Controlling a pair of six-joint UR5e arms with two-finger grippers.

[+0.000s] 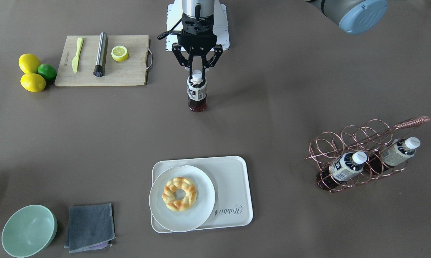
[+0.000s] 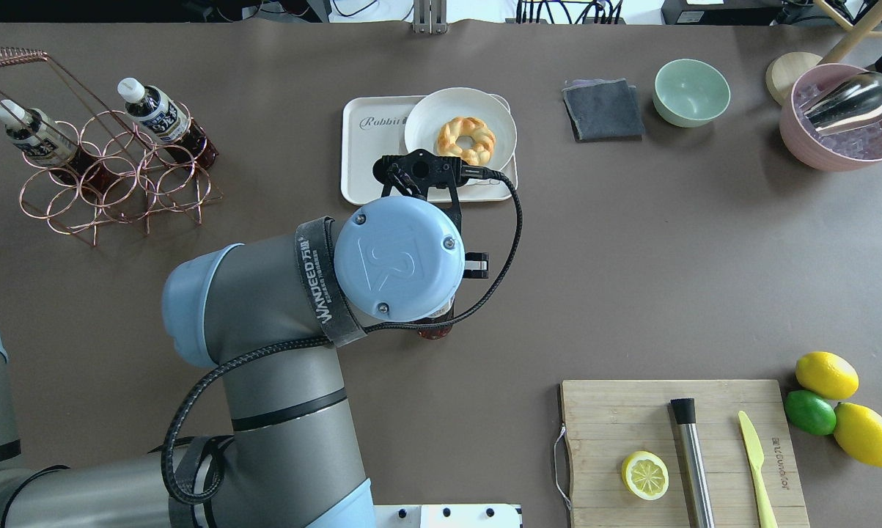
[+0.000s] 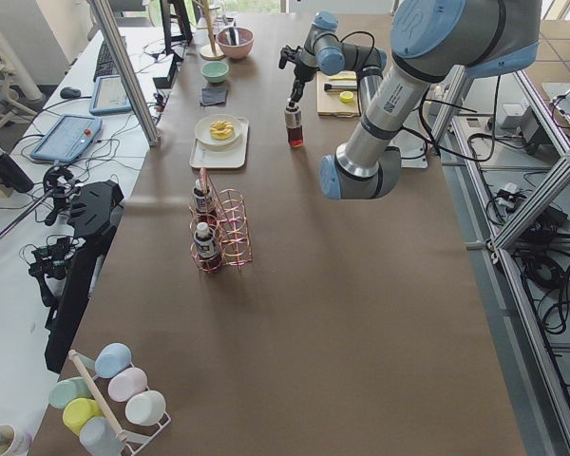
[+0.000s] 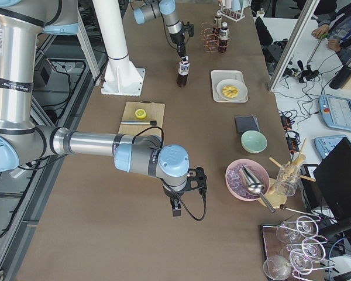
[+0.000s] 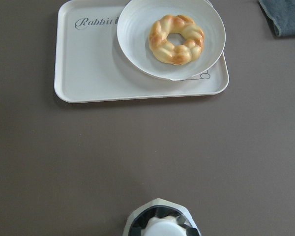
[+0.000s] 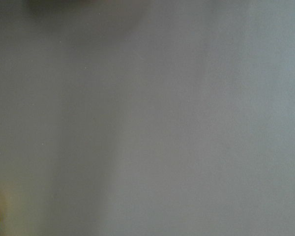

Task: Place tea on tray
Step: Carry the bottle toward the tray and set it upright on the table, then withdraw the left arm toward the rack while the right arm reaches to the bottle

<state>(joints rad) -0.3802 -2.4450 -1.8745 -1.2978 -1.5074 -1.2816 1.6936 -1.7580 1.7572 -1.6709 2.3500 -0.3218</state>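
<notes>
Nearest the front-facing camera, a pale green round bowl (image 1: 29, 231) and a folded grey cloth (image 1: 90, 226) were set on the brown tabletop (image 1: 272, 107). Beyond them, a cream-white rectangular plastic tray (image 1: 233, 179) was occupied by a round white plate (image 1: 204, 186) bearing a braided ring pastry (image 1: 168, 195). Farther back, well apart from the tray, the small clear plastic bottle of red-brown tea (image 1: 197, 94) was stood upright on the tabletop, its white cap pinched from above by the left hand (image 1: 197, 72). Whether the right hand (image 4: 175, 208) was spread or pressed together could not be told.
</notes>
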